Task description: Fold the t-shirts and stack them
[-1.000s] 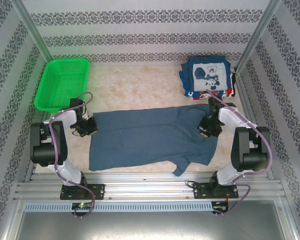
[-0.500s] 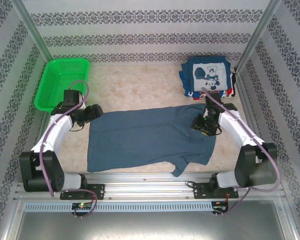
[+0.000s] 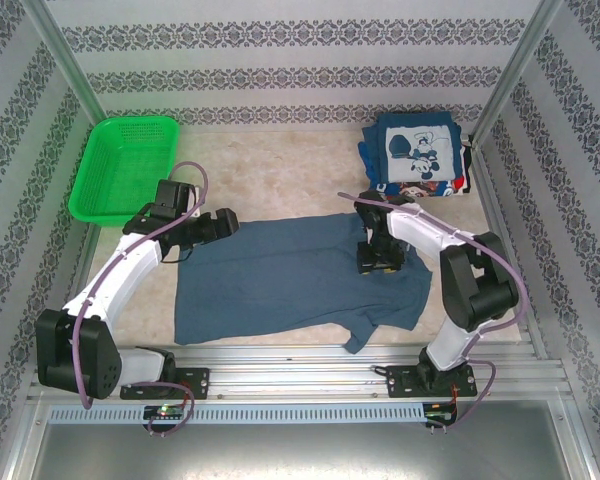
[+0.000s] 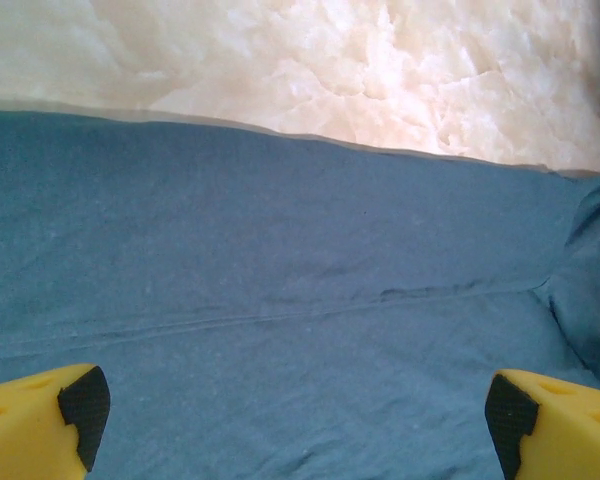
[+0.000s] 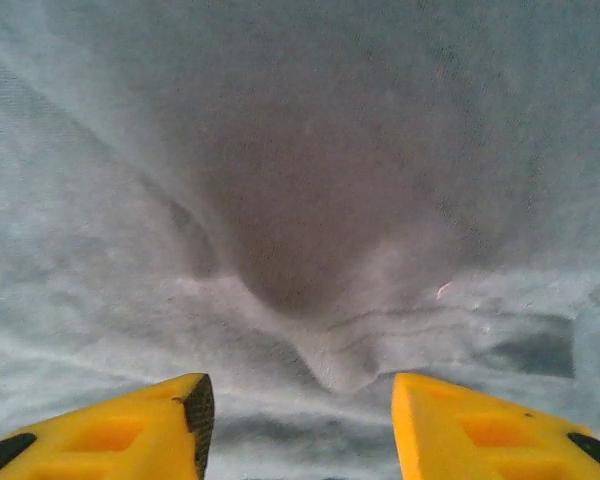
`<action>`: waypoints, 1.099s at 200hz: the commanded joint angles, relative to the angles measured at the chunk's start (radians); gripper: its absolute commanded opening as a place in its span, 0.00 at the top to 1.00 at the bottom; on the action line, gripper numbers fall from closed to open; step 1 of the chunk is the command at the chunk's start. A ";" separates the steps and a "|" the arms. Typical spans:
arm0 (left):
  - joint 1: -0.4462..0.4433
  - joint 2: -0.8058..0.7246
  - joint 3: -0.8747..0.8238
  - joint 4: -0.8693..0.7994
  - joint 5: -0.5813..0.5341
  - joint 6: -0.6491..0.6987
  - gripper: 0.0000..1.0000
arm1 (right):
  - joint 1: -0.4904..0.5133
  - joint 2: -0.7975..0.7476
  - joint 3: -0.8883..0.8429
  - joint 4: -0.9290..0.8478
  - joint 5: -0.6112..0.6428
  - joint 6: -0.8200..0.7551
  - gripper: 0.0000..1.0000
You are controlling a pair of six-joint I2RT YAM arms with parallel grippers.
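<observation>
Change vs. 1 s ago: the left gripper (image 3: 220, 225) has swung from just off the shirt's left edge to over its far-left corner. The right gripper (image 3: 378, 258) has come inward from the right side of the shirt toward its ctr-right. The shirt's outline is much as before.

1. Plain slate-blue short-sleeved cloth t-shirt (image 3: 290, 275): spread flat mid-table, long axis running L–R, one sleeve pointing at the near edge. A faint crease runs across it in the left wrist view.
2. Stack of folded navy t-shirts w/ white cartoon-mouse print (image 3: 417, 155): far-right corner, red-white bits at its edges, apart from item 1.
3. Green plastic mesh basket (image 3: 120, 165): far-left corner, close beside the spread shirt's far-left corner.
4. Pale marbled tabletop (image 3: 280, 170): bare btwn basket and stack.

Left gripper: yellow fingers (image 4: 40, 420) spread wide, nothing btwn them, over the blue cloth near its far edge.

Right gripper: yellow fingers (image 5: 110, 435) parted, narrower than the left pair, low over the blue cloth. A small raised pucker (image 5: 335, 370) sits btwn the tips (contact w/ the pads cannot be told).
</observation>
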 commanded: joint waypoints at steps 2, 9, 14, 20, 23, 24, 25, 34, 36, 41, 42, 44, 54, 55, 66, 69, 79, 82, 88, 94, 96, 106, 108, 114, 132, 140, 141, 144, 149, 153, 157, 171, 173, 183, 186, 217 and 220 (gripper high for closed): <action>-0.007 -0.007 -0.001 0.027 -0.028 -0.005 0.03 | 0.006 0.051 0.053 -0.020 0.107 -0.033 0.54; -0.008 -0.008 0.002 0.020 -0.033 0.000 0.03 | 0.009 0.066 0.061 -0.018 0.108 -0.039 0.57; -0.008 -0.010 0.002 0.017 -0.038 0.002 0.03 | 0.010 0.076 0.069 -0.018 0.115 -0.043 0.59; -0.008 -0.012 0.002 0.014 -0.046 0.003 0.03 | 0.012 0.086 0.077 -0.019 0.123 -0.046 0.62; -0.008 -0.012 0.001 0.013 -0.049 0.004 0.03 | 0.011 0.090 0.080 -0.019 0.128 -0.047 0.64; -0.008 -0.013 0.000 0.013 -0.050 0.004 0.03 | 0.010 0.092 0.081 -0.018 0.129 -0.050 0.65; -0.008 -0.014 0.000 0.013 -0.052 0.004 0.03 | 0.010 0.092 0.083 -0.018 0.130 -0.049 0.66; -0.007 -0.016 -0.004 0.015 -0.057 0.002 0.03 | 0.003 0.106 0.090 -0.015 0.131 -0.053 0.74; -0.007 -0.018 -0.006 0.016 -0.057 0.001 0.03 | 0.000 0.108 0.091 -0.011 0.130 -0.055 0.76; -0.007 -0.017 -0.006 0.018 -0.056 0.001 0.03 | -0.008 0.113 0.092 -0.004 0.116 -0.059 0.80; -0.006 -0.018 -0.007 0.018 -0.055 0.002 0.03 | -0.009 0.114 0.092 -0.001 0.113 -0.060 0.80; -0.006 -0.018 -0.007 0.019 -0.054 0.002 0.03 | -0.013 0.115 0.092 0.002 0.107 -0.062 0.82; -0.007 -0.018 -0.006 0.018 -0.048 0.005 0.03 | -0.027 0.123 0.098 0.010 0.085 -0.070 0.88; -0.007 -0.018 -0.006 0.017 -0.047 0.006 0.03 | -0.027 0.124 0.099 0.010 0.084 -0.071 0.88; -0.007 -0.020 0.000 0.013 -0.051 0.009 0.03 | -0.040 0.133 0.110 0.011 0.077 -0.081 0.93; -0.008 -0.020 0.000 0.012 -0.050 0.013 0.03 | -0.044 0.135 0.113 0.012 0.076 -0.084 0.94; -0.007 -0.024 0.003 0.019 -0.040 0.020 0.02 | -0.059 0.139 0.126 0.011 0.067 -0.083 0.97; -0.008 -0.024 0.002 0.023 -0.038 0.021 0.02 | -0.063 0.139 0.129 0.013 0.063 -0.085 0.98; -0.008 -0.026 0.002 0.029 -0.031 0.023 0.02 | -0.074 0.139 0.135 0.017 0.055 -0.086 0.98; -0.007 -0.024 0.002 0.034 -0.026 0.022 0.02 | -0.084 0.139 0.142 0.019 0.045 -0.088 0.99; -0.007 -0.025 0.003 0.034 -0.023 0.023 0.02 | -0.089 0.140 0.145 0.019 0.041 -0.090 0.99; -0.007 -0.018 0.005 0.033 -0.020 0.024 0.02 | -0.109 0.146 0.161 0.020 0.017 -0.096 1.00; -0.007 -0.018 0.005 0.034 -0.020 0.024 0.02 | -0.112 0.148 0.163 0.019 0.013 -0.098 1.00; -0.007 -0.015 0.003 0.034 -0.020 0.024 0.02 | -0.124 0.151 0.171 0.018 0.007 -0.100 1.00; -0.007 -0.016 -0.005 0.041 -0.012 0.023 0.02 | -0.155 0.173 0.193 0.017 -0.029 -0.113 0.99; -0.008 -0.016 -0.008 0.045 -0.008 0.022 0.02 | -0.168 0.187 0.204 0.015 -0.044 -0.116 0.98; -0.008 -0.016 -0.008 0.046 -0.007 0.022 0.02 | -0.169 0.188 0.206 0.014 -0.046 -0.116 0.98; -0.008 -0.016 -0.009 0.048 -0.007 0.023 0.02 | -0.174 0.194 0.210 0.014 -0.051 -0.116 0.98; -0.008 -0.016 -0.011 0.050 -0.006 0.022 0.02 | -0.181 0.203 0.215 0.014 -0.060 -0.118 0.98; -0.007 -0.014 -0.013 0.050 -0.007 0.022 0.02 | -0.189 0.210 0.222 0.013 -0.066 -0.117 0.97; -0.007 -0.015 -0.013 0.050 -0.007 0.024 0.02 | -0.197 0.217 0.228 0.013 -0.073 -0.116 0.97; -0.007 -0.015 -0.015 0.050 -0.006 0.025 0.02 | -0.215 0.234 0.252 0.019 -0.093 -0.115 0.98; -0.007 -0.016 -0.016 0.051 -0.005 0.026 0.02 | -0.216 0.235 0.256 0.019 -0.095 -0.116 0.98; -0.007 -0.015 -0.016 0.050 -0.005 0.027 0.02 | -0.224 0.246 0.279 0.014 -0.095 -0.118 0.98; -0.007 -0.015 -0.017 0.050 -0.005 0.026 0.02 | -0.224 0.250 0.286 0.013 -0.095 -0.118 0.99; -0.008 -0.017 -0.022 0.048 0.000 0.034 0.02 | -0.238 0.288 0.341 0.004 -0.095 -0.125 1.00; -0.008 -0.017 -0.024 0.048 0.001 0.035 0.02 | -0.240 0.291 0.345 0.004 -0.094 -0.123 1.00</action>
